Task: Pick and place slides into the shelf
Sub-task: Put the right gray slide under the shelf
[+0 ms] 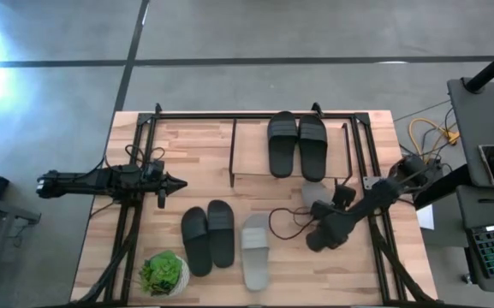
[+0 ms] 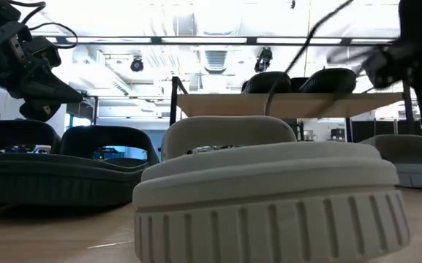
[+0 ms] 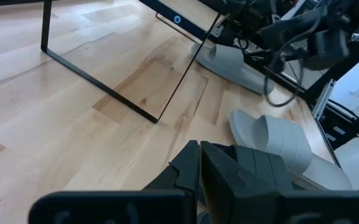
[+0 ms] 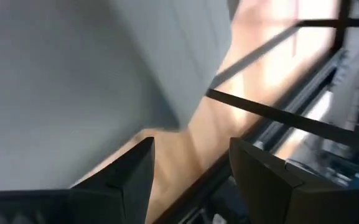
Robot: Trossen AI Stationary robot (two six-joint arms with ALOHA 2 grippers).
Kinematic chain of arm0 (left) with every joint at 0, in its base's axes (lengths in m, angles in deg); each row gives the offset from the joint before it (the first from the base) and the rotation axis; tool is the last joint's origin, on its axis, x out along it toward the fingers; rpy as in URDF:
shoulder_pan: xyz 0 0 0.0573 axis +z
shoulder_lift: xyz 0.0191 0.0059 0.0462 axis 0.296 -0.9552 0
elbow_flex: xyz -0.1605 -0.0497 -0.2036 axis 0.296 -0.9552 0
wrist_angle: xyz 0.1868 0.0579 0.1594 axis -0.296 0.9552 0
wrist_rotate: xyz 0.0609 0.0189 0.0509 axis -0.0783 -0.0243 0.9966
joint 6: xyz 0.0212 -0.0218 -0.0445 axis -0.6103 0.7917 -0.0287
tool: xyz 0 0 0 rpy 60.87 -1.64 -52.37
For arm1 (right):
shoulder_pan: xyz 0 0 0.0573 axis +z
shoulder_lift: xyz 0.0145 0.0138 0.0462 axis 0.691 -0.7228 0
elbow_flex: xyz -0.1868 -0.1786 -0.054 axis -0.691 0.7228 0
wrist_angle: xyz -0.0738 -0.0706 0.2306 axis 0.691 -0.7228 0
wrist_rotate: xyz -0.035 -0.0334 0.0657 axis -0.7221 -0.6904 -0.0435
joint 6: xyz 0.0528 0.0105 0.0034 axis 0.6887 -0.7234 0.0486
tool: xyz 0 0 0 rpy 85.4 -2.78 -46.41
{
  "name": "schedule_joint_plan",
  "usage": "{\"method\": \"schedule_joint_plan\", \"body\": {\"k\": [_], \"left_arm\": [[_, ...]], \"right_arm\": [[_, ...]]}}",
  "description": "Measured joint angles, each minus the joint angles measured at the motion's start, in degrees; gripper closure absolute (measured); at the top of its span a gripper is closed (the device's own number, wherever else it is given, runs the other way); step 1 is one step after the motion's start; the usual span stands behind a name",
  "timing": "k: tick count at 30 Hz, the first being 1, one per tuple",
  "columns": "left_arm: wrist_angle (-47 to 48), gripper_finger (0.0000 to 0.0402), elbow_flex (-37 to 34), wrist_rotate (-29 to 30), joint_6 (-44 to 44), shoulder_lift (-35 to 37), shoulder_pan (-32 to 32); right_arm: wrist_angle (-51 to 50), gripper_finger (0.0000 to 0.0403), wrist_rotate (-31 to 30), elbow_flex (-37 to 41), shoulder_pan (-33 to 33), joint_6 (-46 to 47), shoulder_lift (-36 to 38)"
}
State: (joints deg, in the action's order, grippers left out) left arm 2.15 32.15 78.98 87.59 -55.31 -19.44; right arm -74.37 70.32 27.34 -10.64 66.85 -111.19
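Nearest, one light grey slide [image 1: 256,252] lay near the tabletop's [image 1: 204,137] front edge; its mate [image 1: 315,193] sat beside the right gripper [image 1: 342,193], fingers spread, empty. Left gripper [image 1: 175,181] hovered pinched closed near the left edge. Black slides [image 1: 297,143] sat on the shelf [image 1: 247,162].

No legible text, label, brand, number or sign appears on any item in view, whether slides, shelf, tabletop, potted plant or the equipment beside the table.
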Motion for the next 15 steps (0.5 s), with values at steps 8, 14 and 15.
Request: {"method": "schedule_joint_plan", "body": {"k": [8, 14, 15], "left_arm": [[0.0, 0.0402, 0.0, 0.0, 0.0, 0.0, 0.0], [0.0, 0.0402, 0.0, 0.0, 0.0, 0.0, 0.0], [0.0, 0.0402, 0.0, 0.0, 0.0, 0.0, 0.0]], "right_arm": [[1.2, 0.0204, 4.4, -7.7, 3.7, 2.8, 8.2], [7.7, 0.0213, 9.2, -9.6, 11.8, 24.6, 6.5], [8.0, 0.0220, 10.2, -10.0, 13.1, 28.9, 5.4]]}}
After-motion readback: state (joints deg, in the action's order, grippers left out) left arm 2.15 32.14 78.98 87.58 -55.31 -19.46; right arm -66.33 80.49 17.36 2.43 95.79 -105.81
